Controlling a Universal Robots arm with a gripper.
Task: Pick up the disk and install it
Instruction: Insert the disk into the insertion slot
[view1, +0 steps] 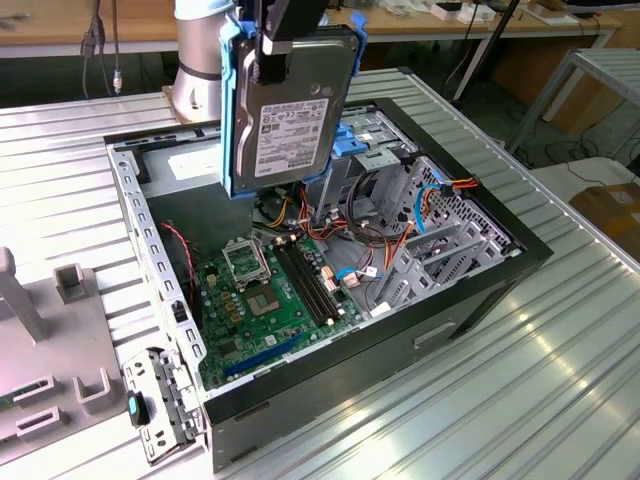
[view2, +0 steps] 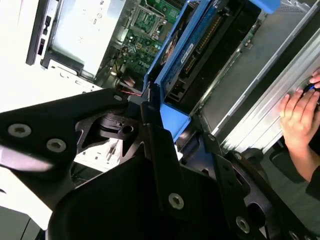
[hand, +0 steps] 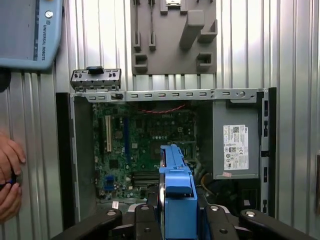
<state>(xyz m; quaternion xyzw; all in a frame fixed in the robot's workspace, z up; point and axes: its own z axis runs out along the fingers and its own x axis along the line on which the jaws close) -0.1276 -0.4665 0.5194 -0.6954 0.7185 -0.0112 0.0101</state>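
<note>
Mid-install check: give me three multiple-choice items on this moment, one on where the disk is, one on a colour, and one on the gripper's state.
1. Relative to the open computer case, the disk is:
A. lying flat inside it
B. held upright above it
C. lying beside it

2. Its carrier rails are:
A. blue
B. red
C. yellow

3. The gripper is:
A. open, clear of the disk
B. shut on nothing
C. shut on the disk

Answers:
1 B: the exterior view shows it on edge over the case.
2 A: blue plastic frames the dark drive.
3 C: the disk hangs from the gripper with nothing under it.
</note>
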